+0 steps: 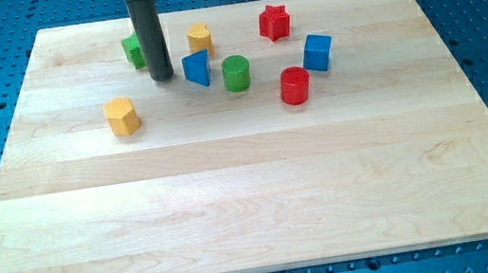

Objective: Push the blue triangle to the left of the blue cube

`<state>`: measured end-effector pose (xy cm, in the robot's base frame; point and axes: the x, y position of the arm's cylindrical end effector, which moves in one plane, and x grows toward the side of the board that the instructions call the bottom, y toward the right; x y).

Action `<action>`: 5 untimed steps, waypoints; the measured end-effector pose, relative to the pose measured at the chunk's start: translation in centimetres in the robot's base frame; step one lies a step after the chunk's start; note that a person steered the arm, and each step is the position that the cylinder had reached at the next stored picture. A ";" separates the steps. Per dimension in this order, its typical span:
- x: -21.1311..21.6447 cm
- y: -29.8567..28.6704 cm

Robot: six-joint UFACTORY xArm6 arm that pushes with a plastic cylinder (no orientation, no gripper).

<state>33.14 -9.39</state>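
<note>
The blue triangle (pixel 197 68) stands on the wooden board in the upper middle of the view. The blue cube (pixel 317 52) sits well to its right, with a green cylinder (pixel 236 73) and a red cylinder (pixel 294 85) between them. My tip (pixel 162 76) rests on the board just left of the blue triangle, a small gap apart from it. The rod partly hides a green block (pixel 132 51) behind it on the left.
A yellow block (pixel 201 38) sits above the blue triangle. A red star-shaped block (pixel 274 22) is near the view's top. Another yellow block (pixel 123 116) lies lower left of my tip. The board (pixel 253 202) lies on a blue perforated table.
</note>
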 end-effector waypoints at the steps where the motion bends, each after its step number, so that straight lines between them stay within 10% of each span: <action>1: 0.0 3.9; 5: -9.4 23.4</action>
<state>23.77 13.96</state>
